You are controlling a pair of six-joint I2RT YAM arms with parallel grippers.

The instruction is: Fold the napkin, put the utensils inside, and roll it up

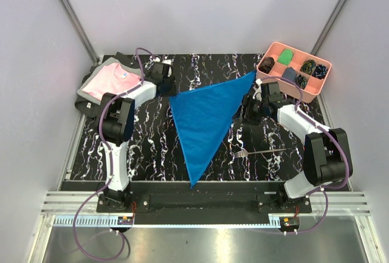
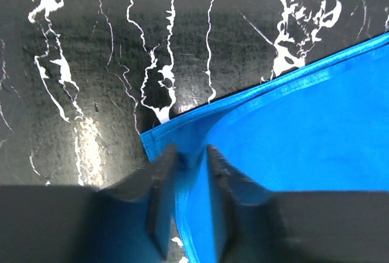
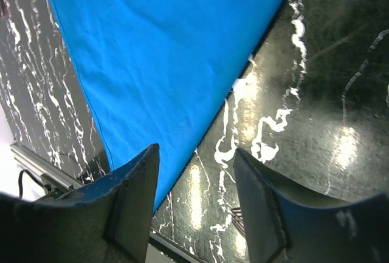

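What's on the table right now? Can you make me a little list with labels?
napkin: blue triangle, lying flat on the black table
fork: on the table beside the napkin's right edge, not inside it yet
left claw: open a little, fingers either side of the napkin's left corner
right claw: open, empty, above the napkin's right edge
pink shirt: far left corner
pink tray: far right corner, small cloth bundles in its compartments

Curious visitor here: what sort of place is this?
Likely a robot training booth: white panel walls, a black marbled tabletop, a royal-blue napkin and a pink compartmented plastic tray as props.
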